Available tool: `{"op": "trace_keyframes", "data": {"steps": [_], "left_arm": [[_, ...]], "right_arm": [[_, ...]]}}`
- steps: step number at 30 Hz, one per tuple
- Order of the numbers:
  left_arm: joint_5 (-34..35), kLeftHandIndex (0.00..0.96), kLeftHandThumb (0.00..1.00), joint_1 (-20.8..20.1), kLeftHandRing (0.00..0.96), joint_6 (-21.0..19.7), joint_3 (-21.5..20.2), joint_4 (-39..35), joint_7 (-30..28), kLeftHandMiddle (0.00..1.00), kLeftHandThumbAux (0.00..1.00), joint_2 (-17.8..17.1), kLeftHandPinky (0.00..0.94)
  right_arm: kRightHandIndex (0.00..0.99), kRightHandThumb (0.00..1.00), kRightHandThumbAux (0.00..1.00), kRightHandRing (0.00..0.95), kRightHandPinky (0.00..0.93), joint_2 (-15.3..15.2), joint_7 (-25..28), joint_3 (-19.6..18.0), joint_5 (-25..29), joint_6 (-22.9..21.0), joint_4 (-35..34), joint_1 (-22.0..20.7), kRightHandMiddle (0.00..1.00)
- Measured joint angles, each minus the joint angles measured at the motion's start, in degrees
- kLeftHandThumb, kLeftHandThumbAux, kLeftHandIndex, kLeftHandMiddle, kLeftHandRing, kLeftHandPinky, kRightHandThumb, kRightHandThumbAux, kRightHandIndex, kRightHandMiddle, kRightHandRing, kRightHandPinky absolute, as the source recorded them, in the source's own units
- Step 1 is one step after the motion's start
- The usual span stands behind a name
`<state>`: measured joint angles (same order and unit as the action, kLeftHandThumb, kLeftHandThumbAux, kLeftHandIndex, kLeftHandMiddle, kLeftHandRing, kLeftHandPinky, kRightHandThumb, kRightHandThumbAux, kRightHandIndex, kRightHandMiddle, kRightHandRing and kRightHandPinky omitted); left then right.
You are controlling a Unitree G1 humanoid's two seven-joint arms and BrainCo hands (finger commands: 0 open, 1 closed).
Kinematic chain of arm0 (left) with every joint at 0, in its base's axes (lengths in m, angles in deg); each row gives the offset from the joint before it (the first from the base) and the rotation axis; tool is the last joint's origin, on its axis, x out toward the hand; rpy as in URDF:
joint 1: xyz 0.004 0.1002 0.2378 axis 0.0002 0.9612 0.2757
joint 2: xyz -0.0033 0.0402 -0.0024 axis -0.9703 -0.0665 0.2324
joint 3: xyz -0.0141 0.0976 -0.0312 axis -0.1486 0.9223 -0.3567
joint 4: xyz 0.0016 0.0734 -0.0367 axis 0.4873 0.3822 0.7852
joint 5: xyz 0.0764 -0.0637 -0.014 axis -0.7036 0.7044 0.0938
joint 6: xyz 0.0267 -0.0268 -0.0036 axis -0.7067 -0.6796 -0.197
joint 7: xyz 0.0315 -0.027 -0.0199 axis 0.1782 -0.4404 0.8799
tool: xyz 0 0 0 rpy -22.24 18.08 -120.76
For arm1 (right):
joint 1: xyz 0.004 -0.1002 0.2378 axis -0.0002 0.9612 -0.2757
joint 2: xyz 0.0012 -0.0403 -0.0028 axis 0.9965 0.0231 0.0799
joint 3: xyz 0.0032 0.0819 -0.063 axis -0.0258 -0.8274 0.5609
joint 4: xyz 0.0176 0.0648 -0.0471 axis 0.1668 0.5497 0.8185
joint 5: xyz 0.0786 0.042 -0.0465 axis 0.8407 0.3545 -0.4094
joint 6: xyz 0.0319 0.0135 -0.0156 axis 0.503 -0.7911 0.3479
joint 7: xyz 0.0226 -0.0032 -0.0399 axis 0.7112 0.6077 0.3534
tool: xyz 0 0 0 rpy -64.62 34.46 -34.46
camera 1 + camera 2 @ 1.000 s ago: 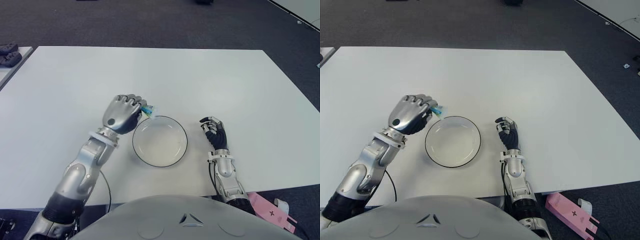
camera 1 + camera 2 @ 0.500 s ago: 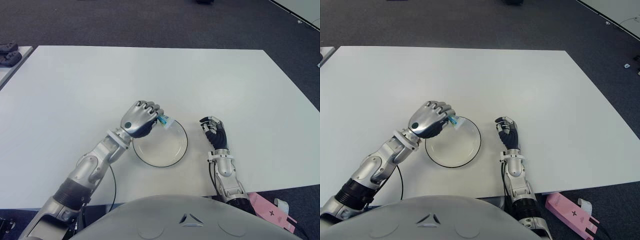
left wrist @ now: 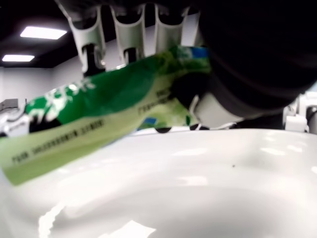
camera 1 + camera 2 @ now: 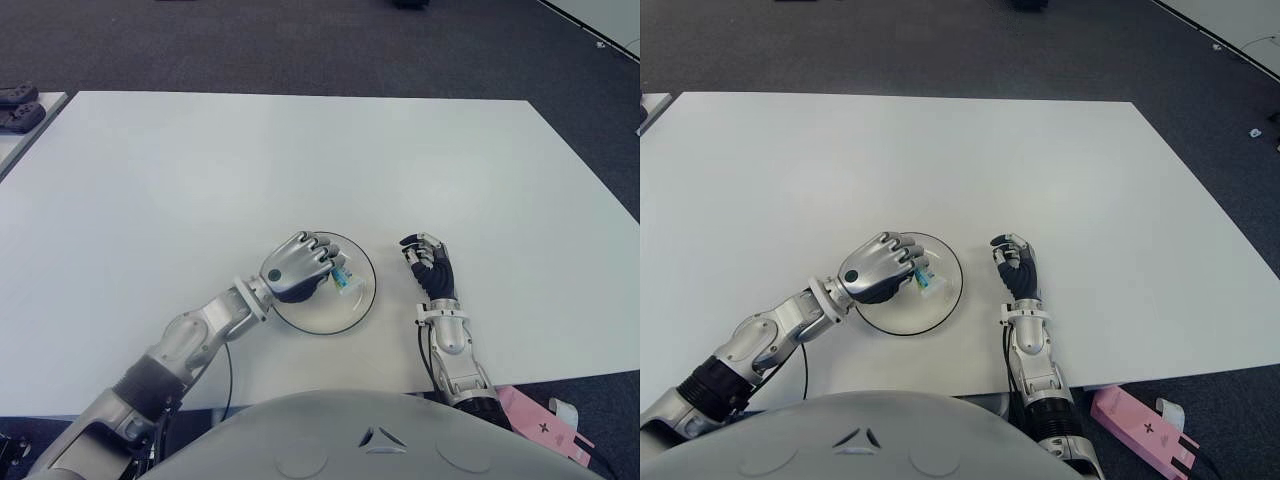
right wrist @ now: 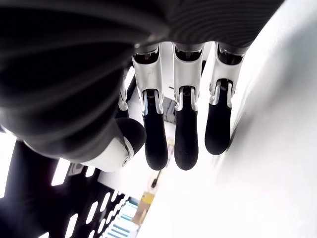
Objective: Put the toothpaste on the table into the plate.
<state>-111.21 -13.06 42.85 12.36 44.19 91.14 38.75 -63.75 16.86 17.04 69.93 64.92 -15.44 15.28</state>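
My left hand [image 4: 298, 268] hovers over the white, dark-rimmed plate [image 4: 362, 301] near the table's front edge, its fingers curled around a green and white toothpaste tube [image 3: 94, 116]. One end of the tube [image 4: 343, 279] sticks out of the fist toward the plate's middle. In the left wrist view the tube slants just above the plate's white inside [image 3: 198, 188]. My right hand [image 4: 430, 266] shows to the right of the plate, fingers loosely bent and holding nothing.
The white table [image 4: 300, 150] stretches wide behind the plate. A pink object [image 4: 540, 425] lies on the dark floor at the lower right. A second table's corner with dark items [image 4: 15, 108] shows at the far left.
My left hand has carried the toothpaste to the right and down, from beside the plate's left rim to over the plate. The right hand has stayed still.
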Motion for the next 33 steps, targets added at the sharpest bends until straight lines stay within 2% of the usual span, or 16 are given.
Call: {"op": "trace_keyframes", "data": {"steps": [8,14,15,16,17,20,23,24,25,28,33], "left_arm": [[-1.0,0.440,0.708,0.3,0.883,-0.5,1.3,-0.6,-1.2,0.871,0.708,-2.2,0.874],[2.9,0.430,0.691,3.1,0.764,-0.6,0.2,-4.5,-3.3,0.753,0.711,-3.4,0.740],[3.8,0.347,0.519,3.6,0.616,-0.5,-0.2,-5.4,-4.3,0.576,0.678,-3.6,0.635],[5.1,0.265,0.394,4.2,0.484,-0.6,-0.8,-6.6,-5.8,0.431,0.658,-3.9,0.532],[6.1,0.214,0.315,4.7,0.401,-0.8,-1.3,-7.7,-7.2,0.341,0.638,-4.1,0.467],[7.9,0.147,0.228,5.8,0.293,-1.6,-2.8,-10.2,-9.9,0.231,0.613,-4.3,0.377],[8.0,0.049,0.153,6.8,0.114,-2.8,-3.8,-11.5,-10.1,0.080,0.555,-4.0,0.211],[8.0,0.039,0.144,7.1,0.092,-3.2,-4.1,-11.7,-9.9,0.063,0.547,-3.8,0.190],[7.9,0.025,0.128,7.4,0.059,-3.5,-4.4,-11.8,-9.7,0.040,0.516,-3.5,0.122],[7.6,0.008,0.103,9.4,0.019,-5.0,-5.8,-12.5,-7.0,0.013,0.460,-2.4,0.039],[7.7,0.001,0.093,11.8,0.003,-6.0,-7.7,-13.6,-3.4,0.002,0.402,-1.0,0.006]], "right_arm": [[0.422,0.692,0.738,0.462,0.485,0.1,0.2,-0.3,0.2,-0.2,-0.2,0.1,0.454],[0.423,0.693,0.736,0.476,0.498,0.2,0.2,-0.4,0.2,-0.1,-0.2,0.2,0.464],[0.424,0.694,0.736,0.478,0.497,0.2,0.2,-0.4,0.2,-0.1,-0.2,0.2,0.465],[0.424,0.694,0.736,0.477,0.488,0.2,0.2,-0.4,0.2,-0.1,-0.2,0.2,0.465],[0.424,0.694,0.736,0.476,0.481,0.2,0.2,-0.4,0.2,-0.1,-0.2,0.2,0.464],[0.424,0.694,0.736,0.472,0.468,0.2,0.6,-0.4,0.4,-0.2,-0.2,0.2,0.463],[0.423,0.694,0.736,0.461,0.458,0.2,1.0,-0.5,0.6,-0.4,-0.2,0.2,0.459],[0.423,0.694,0.736,0.460,0.460,0.2,1.1,-0.5,0.7,-0.6,-0.2,0.2,0.459],[0.422,0.694,0.737,0.461,0.467,0.2,1.2,-0.5,0.7,-0.7,-0.2,0.2,0.459],[0.422,0.694,0.737,0.460,0.458,0.2,1.4,-0.6,0.8,-0.8,-0.1,0.1,0.457],[0.422,0.693,0.738,0.453,0.444,0.2,1.5,-0.6,0.7,-0.8,-0.2,0.0,0.455]]}}
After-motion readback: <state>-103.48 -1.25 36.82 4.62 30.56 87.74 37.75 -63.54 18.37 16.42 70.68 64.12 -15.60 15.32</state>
